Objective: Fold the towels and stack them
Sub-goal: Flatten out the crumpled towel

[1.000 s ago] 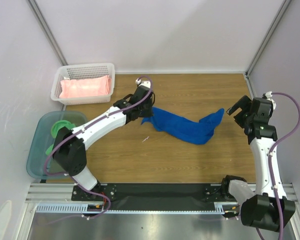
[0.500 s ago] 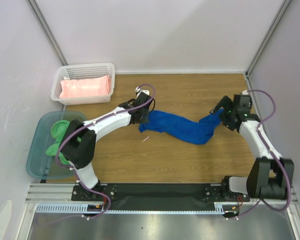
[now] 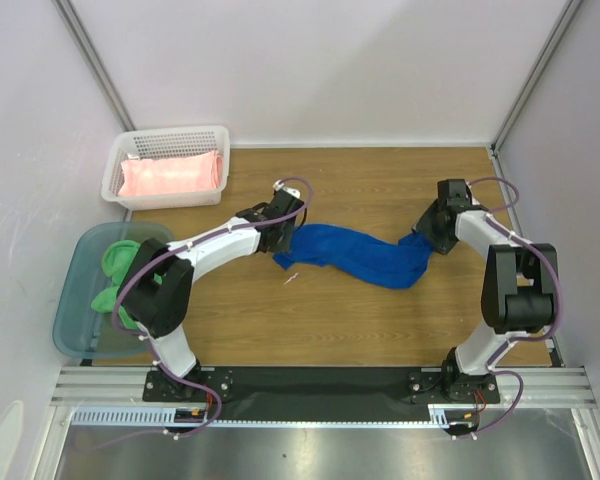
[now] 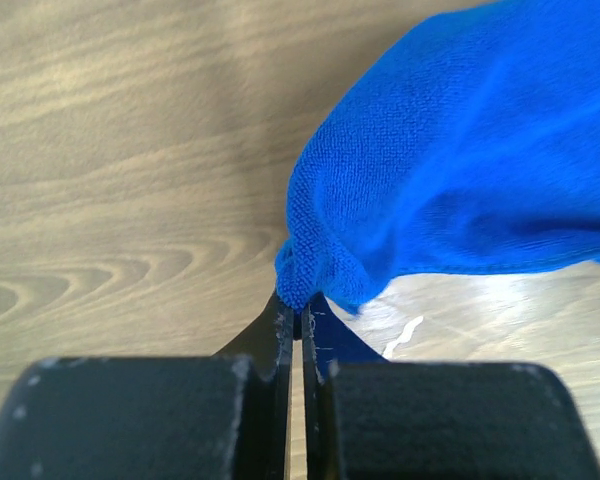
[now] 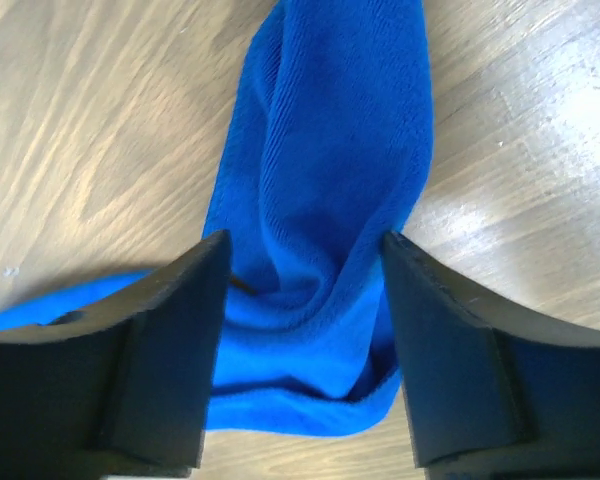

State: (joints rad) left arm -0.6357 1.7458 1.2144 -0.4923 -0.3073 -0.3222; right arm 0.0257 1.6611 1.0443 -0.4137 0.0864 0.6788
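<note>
Top external view: a royal blue towel (image 3: 355, 255), soft terry bunched into a long rope, lies across the middle of the wood-grain desk (image 3: 370, 185). Left pincer (image 4: 300, 312) is pressed together, pinching the towel's left corner. Right pincer (image 5: 305, 245) stands spread, its flat black fingers (image 5: 160, 350) straddling the crumpled right end.

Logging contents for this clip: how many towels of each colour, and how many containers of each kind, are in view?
Pink towel: 1
Blue towel: 1
Green towel: 1
Basket: 1
Tub: 1
Total: 5
</note>
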